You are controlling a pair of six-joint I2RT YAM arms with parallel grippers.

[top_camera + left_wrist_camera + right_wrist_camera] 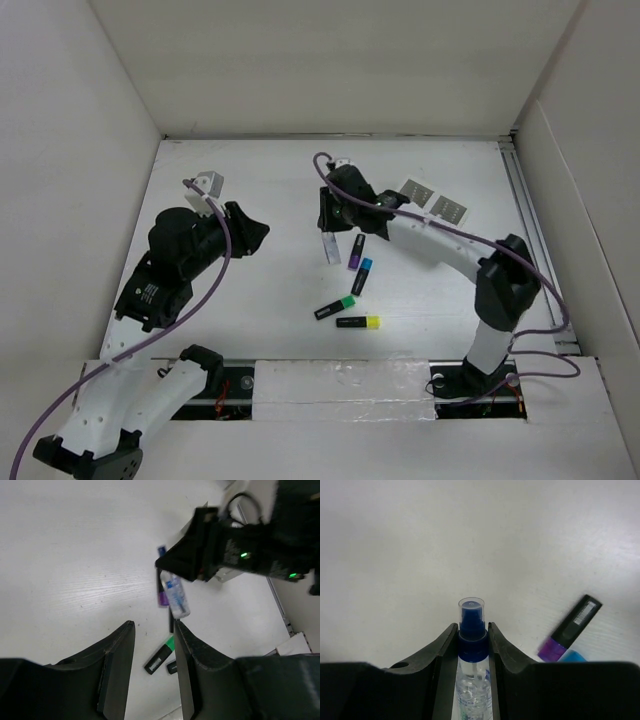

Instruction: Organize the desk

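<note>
Counter (pixel 250 310) lies beneath both arms; we count four highlighters (pixel 356 252), one slotted box (pixel 435 200). Right fingers (pixel 440 652) clamp one spray bottle (pixel 471 630); left fingers (pixel 117 650) parted, empty.

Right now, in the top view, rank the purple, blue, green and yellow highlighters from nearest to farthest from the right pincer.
From the right pincer, shut on the spray bottle:
1. Purple highlighter, just to its right.
2. Blue highlighter, right and nearer the robot.
3. Green highlighter, nearer still.
4. Yellow highlighter, nearest the robot.

Desk (pixel 270 300): 4 highlighters (pixel 362 276) mid, slotted box (pixel 447 208) far right.
</note>
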